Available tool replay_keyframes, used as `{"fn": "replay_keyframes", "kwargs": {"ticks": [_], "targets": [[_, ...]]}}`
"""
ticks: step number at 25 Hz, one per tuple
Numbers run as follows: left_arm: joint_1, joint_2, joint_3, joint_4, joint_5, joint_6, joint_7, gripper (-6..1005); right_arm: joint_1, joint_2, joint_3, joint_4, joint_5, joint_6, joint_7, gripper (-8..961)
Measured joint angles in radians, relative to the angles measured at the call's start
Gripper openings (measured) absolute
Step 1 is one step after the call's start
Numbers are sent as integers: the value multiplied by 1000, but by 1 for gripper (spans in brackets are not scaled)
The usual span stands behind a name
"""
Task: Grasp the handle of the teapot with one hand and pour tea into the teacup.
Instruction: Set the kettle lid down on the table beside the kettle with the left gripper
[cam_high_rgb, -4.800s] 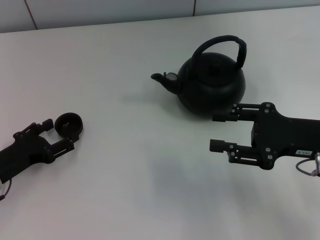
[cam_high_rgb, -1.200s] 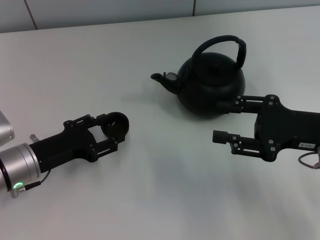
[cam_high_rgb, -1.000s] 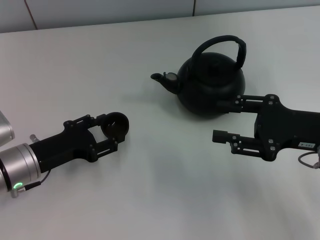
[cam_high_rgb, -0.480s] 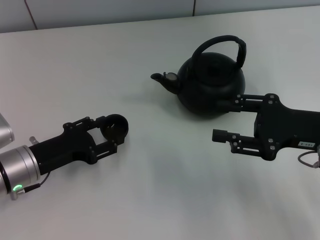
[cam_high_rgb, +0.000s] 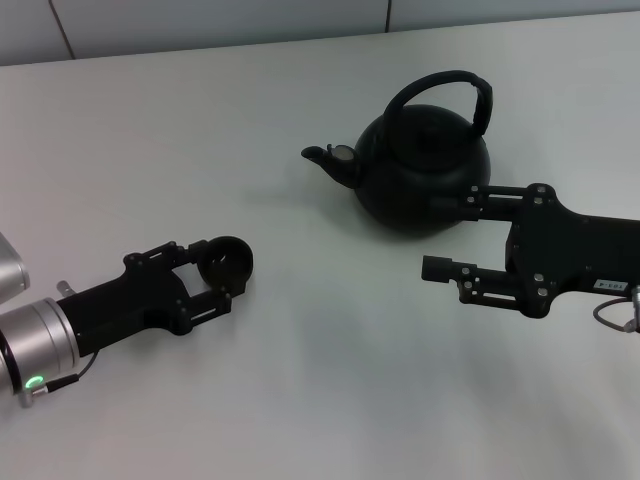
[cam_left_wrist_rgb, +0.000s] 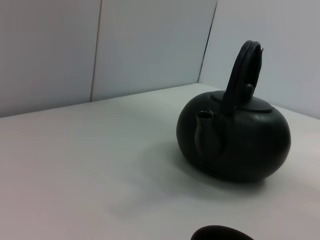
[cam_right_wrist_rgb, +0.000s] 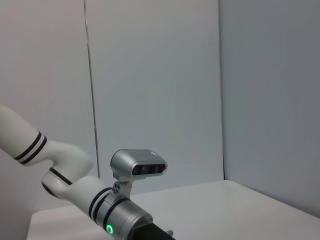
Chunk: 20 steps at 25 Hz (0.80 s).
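The matte-black teapot (cam_high_rgb: 425, 170) stands upright at the back right of the white table (cam_high_rgb: 320, 400), spout to the left, with its arched handle (cam_high_rgb: 450, 80) standing up. My left gripper (cam_high_rgb: 215, 275) is shut on the small dark teacup (cam_high_rgb: 228, 258), left of and nearer than the teapot. My right gripper (cam_high_rgb: 450, 233) is open and empty just in front of the teapot, its upper finger overlapping the pot's body in the head view. The left wrist view shows the teapot (cam_left_wrist_rgb: 235, 145), its handle (cam_left_wrist_rgb: 242, 70) and the teacup's rim (cam_left_wrist_rgb: 220, 234). No tea is visible.
Grey wall panels (cam_high_rgb: 200, 25) run behind the table's far edge. The right wrist view shows only my left arm (cam_right_wrist_rgb: 115, 210), the walls and the table top.
Since 4.8 s ago my left gripper carried the teacup from the far left toward the middle. In the last second it drew slightly back toward me. The right gripper barely shifted.
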Motion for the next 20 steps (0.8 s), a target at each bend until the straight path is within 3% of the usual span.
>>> {"fn": "replay_keyframes", "kwargs": {"ticks": [20], "targets": [[4, 0, 13, 0, 0, -4, 0, 724, 0, 0, 0, 0, -2, 0, 0, 594]]}}
